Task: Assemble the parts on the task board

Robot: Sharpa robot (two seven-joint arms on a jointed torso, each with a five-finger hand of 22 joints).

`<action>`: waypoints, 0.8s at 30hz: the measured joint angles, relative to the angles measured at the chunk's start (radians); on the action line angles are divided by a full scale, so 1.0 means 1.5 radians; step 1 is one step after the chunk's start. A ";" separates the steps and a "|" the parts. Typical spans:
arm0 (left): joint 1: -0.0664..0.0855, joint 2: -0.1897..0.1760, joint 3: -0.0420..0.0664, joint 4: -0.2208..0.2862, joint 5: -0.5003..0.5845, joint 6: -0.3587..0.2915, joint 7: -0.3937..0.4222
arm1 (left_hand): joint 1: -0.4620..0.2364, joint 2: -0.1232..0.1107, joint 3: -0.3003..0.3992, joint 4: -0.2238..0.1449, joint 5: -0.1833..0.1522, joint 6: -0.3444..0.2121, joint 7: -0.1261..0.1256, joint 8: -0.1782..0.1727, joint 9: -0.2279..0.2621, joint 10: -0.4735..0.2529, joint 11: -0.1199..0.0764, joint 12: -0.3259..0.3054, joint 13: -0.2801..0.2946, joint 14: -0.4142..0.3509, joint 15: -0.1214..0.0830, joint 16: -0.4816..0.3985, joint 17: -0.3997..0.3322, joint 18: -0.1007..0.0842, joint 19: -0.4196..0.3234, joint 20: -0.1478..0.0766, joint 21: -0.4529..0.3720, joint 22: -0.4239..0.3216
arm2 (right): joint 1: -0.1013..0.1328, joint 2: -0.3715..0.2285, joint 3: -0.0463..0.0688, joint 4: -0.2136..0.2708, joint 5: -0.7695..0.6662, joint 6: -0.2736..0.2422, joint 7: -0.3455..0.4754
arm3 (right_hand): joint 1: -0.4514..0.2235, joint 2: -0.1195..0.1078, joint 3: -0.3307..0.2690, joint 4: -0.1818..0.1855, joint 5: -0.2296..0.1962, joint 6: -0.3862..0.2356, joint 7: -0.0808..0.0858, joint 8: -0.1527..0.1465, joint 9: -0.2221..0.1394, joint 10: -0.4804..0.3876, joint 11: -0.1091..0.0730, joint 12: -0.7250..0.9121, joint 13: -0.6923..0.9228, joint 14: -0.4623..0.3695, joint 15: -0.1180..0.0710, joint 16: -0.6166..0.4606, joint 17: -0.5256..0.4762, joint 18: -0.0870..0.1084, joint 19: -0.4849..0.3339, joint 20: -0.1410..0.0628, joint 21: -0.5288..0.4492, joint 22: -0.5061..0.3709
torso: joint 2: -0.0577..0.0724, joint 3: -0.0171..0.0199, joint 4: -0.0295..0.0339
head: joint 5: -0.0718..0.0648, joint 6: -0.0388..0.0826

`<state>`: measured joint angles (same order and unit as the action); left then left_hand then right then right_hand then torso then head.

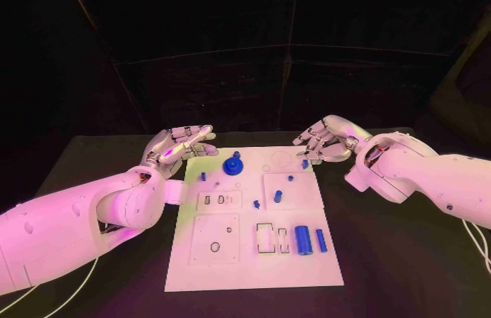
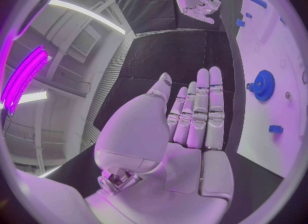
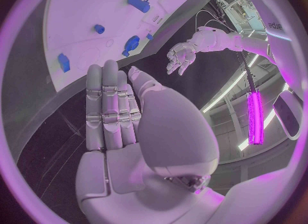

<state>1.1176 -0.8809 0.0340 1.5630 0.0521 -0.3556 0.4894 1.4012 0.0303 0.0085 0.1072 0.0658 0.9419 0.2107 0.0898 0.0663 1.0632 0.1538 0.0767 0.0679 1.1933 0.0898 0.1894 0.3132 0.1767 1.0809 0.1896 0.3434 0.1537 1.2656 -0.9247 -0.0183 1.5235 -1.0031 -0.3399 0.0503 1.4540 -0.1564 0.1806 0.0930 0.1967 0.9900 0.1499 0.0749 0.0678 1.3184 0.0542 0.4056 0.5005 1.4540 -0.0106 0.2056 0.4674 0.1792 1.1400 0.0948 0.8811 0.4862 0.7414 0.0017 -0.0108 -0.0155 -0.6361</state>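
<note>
Task board (image 1: 256, 272) lies flat at the middle of the black surface (image 1: 409, 261), long axis running away from the robot. Parts on it: a blue gear (image 1: 233, 165) standing at the far end, a large blue cylinder (image 1: 303, 240) and a thinner blue pin (image 1: 321, 240) lying side by side near the right edge, a few small blue pegs between. Left robot hand (image 1: 182, 146) hovers off the board's far-left corner, fingers apart, holding nothing; the left wrist view shows them straight, side by side, palm bare (image 2: 192, 126). Right robot hand (image 1: 326, 140) hangs over the far-right corner, fingers loosely bent, nothing in them; empty palm in the right wrist view (image 3: 112, 116). Judgement: no part picked yet, step in hand is the first reach. To do it well: pick the loose cylinder or pin with the nearer right robot hand, pinch mid-length so it does not roll, lift clear before turning it upright, keep the left off the gear
</note>
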 measured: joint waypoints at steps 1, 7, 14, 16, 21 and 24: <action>0.000 0.001 0.000 -0.001 0.000 0.001 0.000 | 0.000 0.000 0.000 0.000 0.000 0.000 0.000 -0.001 0.000 0.000 0.000 0.000 0.000 -0.002 0.002 -0.003 0.000 0.000 -0.003 0.001 -0.003 -0.002 | 0.000 -0.005 0.000 -0.001 0.001 -0.001 0.002 | -0.004 -0.004 -0.013 -0.001 0.010 0.002 -0.002 0.004 0.001 0.011 -0.002 0.085 0.079 0.000 0.000 0.000 -0.001 -0.002 0.038 -0.002 0.050 0.062 | -0.001 0.0006 -0.0002 | 0.000 0.000; 0.000 0.004 0.000 -0.006 0.000 0.010 -0.003 | 0.000 0.000 0.000 0.000 0.000 0.000 0.000 -0.002 0.000 0.000 0.000 0.000 0.000 -0.002 0.002 -0.005 0.001 0.000 -0.004 0.002 -0.003 -0.003 | 0.000 -0.019 0.000 -0.017 -0.017 -0.010 0.000 | -0.019 0.012 -0.081 0.009 0.065 0.000 -0.005 0.033 0.005 0.084 0.001 0.619 0.530 0.005 -0.005 0.003 -0.002 -0.058 0.176 -0.006 0.294 0.410 | -0.001 0.0026 -0.0026 | -0.004 0.001; 0.000 0.008 0.000 -0.010 0.000 0.017 -0.005 | 0.000 0.000 0.000 0.000 0.000 0.000 0.000 -0.002 0.000 0.000 0.000 0.000 0.000 -0.002 0.002 -0.005 0.001 0.000 -0.004 0.002 -0.003 -0.003 | -0.002 -0.008 -0.001 -0.050 -0.070 -0.015 -0.020 | -0.019 0.020 -0.114 0.013 0.080 -0.023 0.002 0.041 0.003 0.082 0.008 0.660 0.538 0.008 -0.003 0.003 -0.002 -0.084 0.215 -0.003 0.401 0.547 | -0.001 0.0025 -0.0027 | -0.015 -0.001; 0.000 0.009 0.000 -0.011 0.000 0.019 -0.006 | 0.000 0.000 0.000 0.000 0.000 0.000 0.000 -0.002 0.000 0.000 0.000 0.000 0.000 -0.002 0.002 -0.005 0.001 0.000 -0.004 0.002 -0.003 -0.003 | -0.004 -0.002 -0.001 -0.060 -0.085 -0.015 -0.026 | -0.015 0.024 -0.114 0.013 0.080 -0.029 0.003 0.041 0.002 0.075 0.009 0.655 0.538 0.008 -0.003 0.003 -0.002 -0.084 0.215 -0.003 0.403 0.548 | -0.001 0.0024 -0.0026 | -0.017 -0.001; 0.000 0.012 0.000 -0.015 0.000 0.022 -0.007 | 0.000 0.000 0.002 -0.002 0.000 0.000 0.000 -0.002 0.000 0.000 0.000 0.000 0.000 -0.002 0.002 -0.008 0.001 0.000 -0.004 0.002 -0.006 -0.003 | -0.010 0.019 -0.001 -0.086 -0.114 -0.012 -0.036 | -0.005 0.034 -0.116 0.012 0.062 -0.037 0.003 0.041 0.001 0.075 0.009 0.657 0.538 0.008 -0.003 0.003 -0.002 -0.084 0.215 -0.002 0.404 0.548 | -0.001 0.0022 -0.0007 | -0.017 -0.004; -0.001 0.014 0.000 -0.017 0.000 0.023 -0.008 | 0.003 0.003 0.002 -0.002 0.000 0.000 0.000 -0.002 0.000 0.000 0.000 0.000 0.000 -0.002 0.002 -0.008 0.001 0.000 -0.006 0.004 -0.006 -0.004 | -0.013 0.032 -0.001 -0.101 -0.129 -0.008 -0.040 | -0.002 0.037 -0.113 0.009 0.057 -0.042 0.004 0.041 0.001 0.075 0.009 0.665 0.538 0.008 -0.003 0.003 -0.002 -0.084 0.215 -0.002 0.408 0.548 | 0.000 0.0022 0.0002 | -0.017 -0.004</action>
<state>1.1167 -0.8598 0.0336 1.5372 0.0519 -0.3213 0.4781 1.4054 0.0344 0.0113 0.1045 0.0658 0.9418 0.2107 0.0863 0.0663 1.0631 0.1538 0.0767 0.0679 1.1900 0.0931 0.1779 0.3149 0.1767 1.0721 0.1952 0.3337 0.1481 1.2456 -0.8770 -0.0196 1.3723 -1.1970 -0.3525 -0.0104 1.4514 -0.1009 0.0108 0.1068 0.2823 0.9266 0.1555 0.1360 0.0699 1.4308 0.0677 1.4035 1.3080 1.4654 -0.0146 0.2097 0.4642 0.0537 1.4621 0.0911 1.4938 1.3081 0.7411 0.0051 -0.0105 -0.0414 -0.6422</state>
